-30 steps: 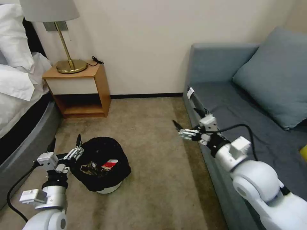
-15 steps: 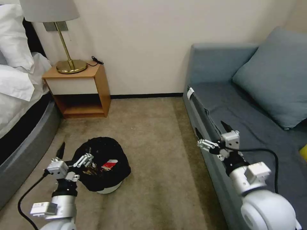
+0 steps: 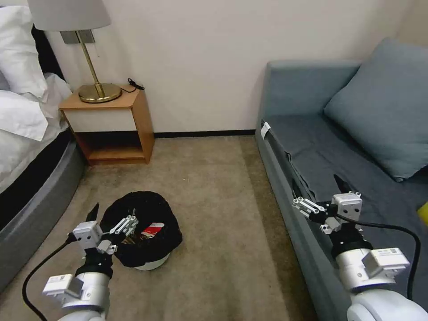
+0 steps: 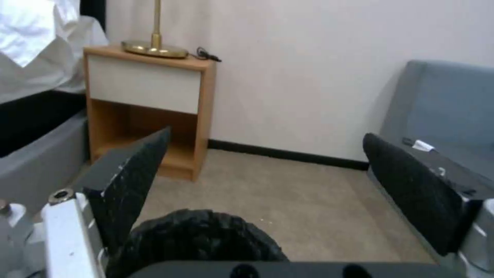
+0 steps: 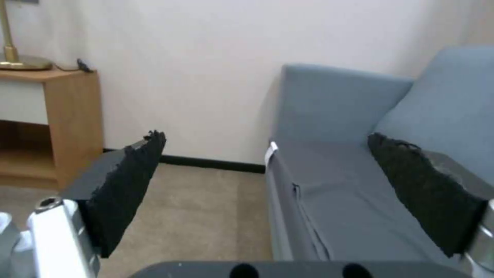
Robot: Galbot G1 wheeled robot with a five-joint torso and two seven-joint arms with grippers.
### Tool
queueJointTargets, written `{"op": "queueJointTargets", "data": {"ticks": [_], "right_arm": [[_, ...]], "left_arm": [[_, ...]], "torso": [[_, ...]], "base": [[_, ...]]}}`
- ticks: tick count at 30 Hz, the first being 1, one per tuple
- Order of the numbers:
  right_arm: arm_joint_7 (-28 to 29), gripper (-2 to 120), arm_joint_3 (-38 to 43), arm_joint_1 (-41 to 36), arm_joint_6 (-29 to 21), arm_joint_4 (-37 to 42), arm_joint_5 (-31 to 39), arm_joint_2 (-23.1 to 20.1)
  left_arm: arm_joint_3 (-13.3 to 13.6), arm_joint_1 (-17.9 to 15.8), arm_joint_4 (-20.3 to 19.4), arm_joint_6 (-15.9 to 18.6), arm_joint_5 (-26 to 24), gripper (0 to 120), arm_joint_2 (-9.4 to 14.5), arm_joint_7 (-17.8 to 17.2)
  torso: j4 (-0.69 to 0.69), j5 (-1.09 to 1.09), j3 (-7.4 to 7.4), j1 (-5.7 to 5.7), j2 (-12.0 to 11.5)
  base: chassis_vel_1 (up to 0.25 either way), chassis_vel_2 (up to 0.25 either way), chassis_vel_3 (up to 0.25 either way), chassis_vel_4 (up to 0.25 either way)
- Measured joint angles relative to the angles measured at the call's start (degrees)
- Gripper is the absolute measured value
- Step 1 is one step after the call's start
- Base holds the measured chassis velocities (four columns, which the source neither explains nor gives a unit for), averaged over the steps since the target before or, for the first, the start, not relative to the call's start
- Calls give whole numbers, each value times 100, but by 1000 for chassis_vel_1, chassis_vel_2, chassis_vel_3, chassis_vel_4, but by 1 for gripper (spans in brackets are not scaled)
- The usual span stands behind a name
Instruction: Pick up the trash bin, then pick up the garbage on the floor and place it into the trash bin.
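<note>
The trash bin (image 3: 147, 209), lined with a crinkled black bag over a white base, stands on the carpet at the lower left. Garbage lies inside it: a red-white carton (image 3: 154, 229) and a dark silvery wrapper (image 3: 128, 237). My left gripper (image 3: 112, 216) is open at the bin's left rim, holding nothing. In the left wrist view the left gripper (image 4: 268, 170) has its black pads spread wide above the bin's black top (image 4: 200, 235). My right gripper (image 3: 318, 192) is open and empty over the sofa's front edge. The right wrist view shows the right gripper (image 5: 273, 181) empty, facing the sofa.
A grey-blue sofa (image 3: 321, 147) with a cushion (image 3: 383, 107) runs along the right. A wooden nightstand (image 3: 111, 125) with a brass lamp (image 3: 96, 84) stands at the back left, beside the bed (image 3: 26, 147). Open carpet (image 3: 214, 187) lies between them.
Both arms have drawn back toward me. The right gripper moved from above the carpet rightward to over the sofa edge. The left gripper slid nearer along the bin's rim.
</note>
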Motion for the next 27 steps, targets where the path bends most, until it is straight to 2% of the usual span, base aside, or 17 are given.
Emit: {"op": "queueJointTargets", "data": {"ticks": [4, 12, 27], "right_arm": [[-14, 100, -34, 22, 45, -95, -33, 48], [-78, 100, -152, 34, 138, -206, -170, 121], [-134, 100, -219, 28, 176, -264, -261, 137]], "left_arm": [[-104, -70, 107, -197, 54, 100, 49, 59], [-132, -186, 202, -487, 111, 100, 67, 143], [-166, -266, 233, -418, 187, 100, 102, 170]], "torso": [[0, 0, 0, 0, 0], [0, 0, 0, 0, 0], [0, 0, 0, 0, 0]], "base": [[0, 0, 0, 0], [0, 0, 0, 0], [0, 0, 0, 0]]}}
